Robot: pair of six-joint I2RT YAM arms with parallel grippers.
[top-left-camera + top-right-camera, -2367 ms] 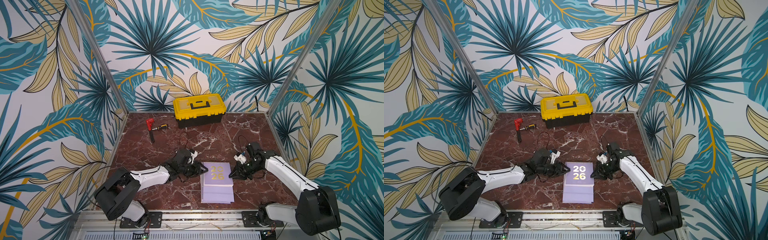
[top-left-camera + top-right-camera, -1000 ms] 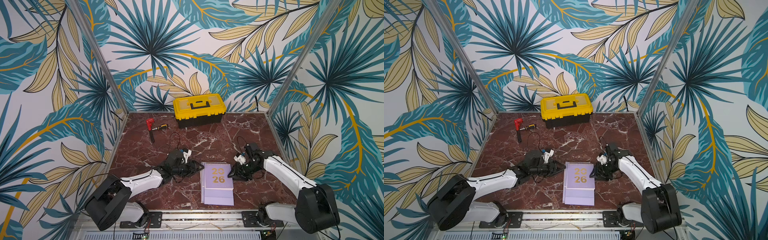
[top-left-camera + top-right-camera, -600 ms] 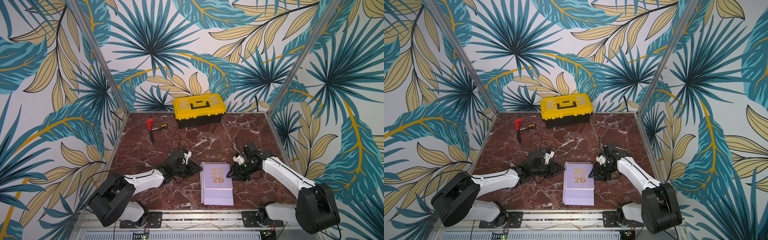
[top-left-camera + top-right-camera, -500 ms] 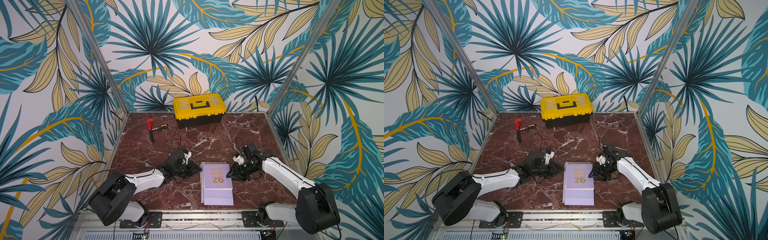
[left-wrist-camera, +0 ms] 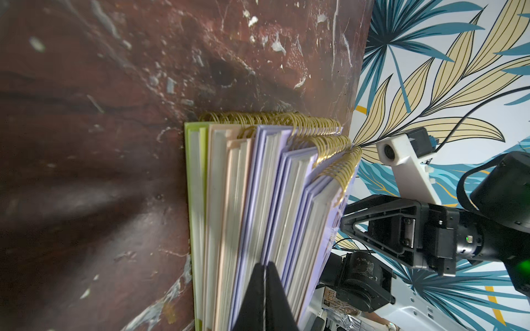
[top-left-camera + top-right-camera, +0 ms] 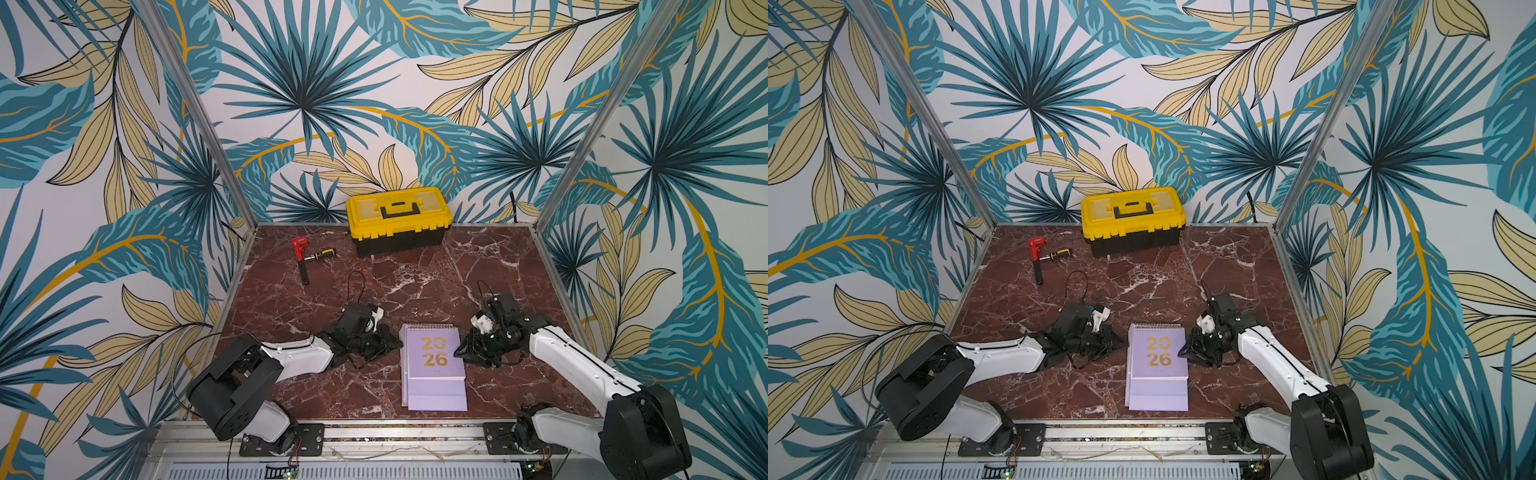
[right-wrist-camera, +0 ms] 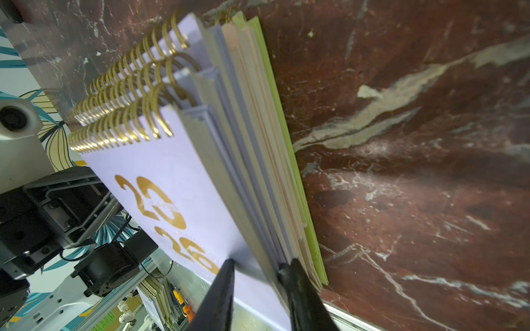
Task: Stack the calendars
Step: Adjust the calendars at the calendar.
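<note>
Six-high stack of flat spiral-bound pastel desk calendars lies on the red-brown marble tabletop, well apart from the yellow-and-black plastic toolbox, on the robot's side of it. The top lavender calendar shows its gold "2026". The lime green calendar is at the bottom. The lower lavender ones jut out on the edge away from the toolbox. The left gripper is clenched on nothing, its tips just beside one long side of the stack. Opposite it, the right gripper has its jaws apart around the upper lavender edge, one over the cover. Whether they pinch cannot be told.
</note>
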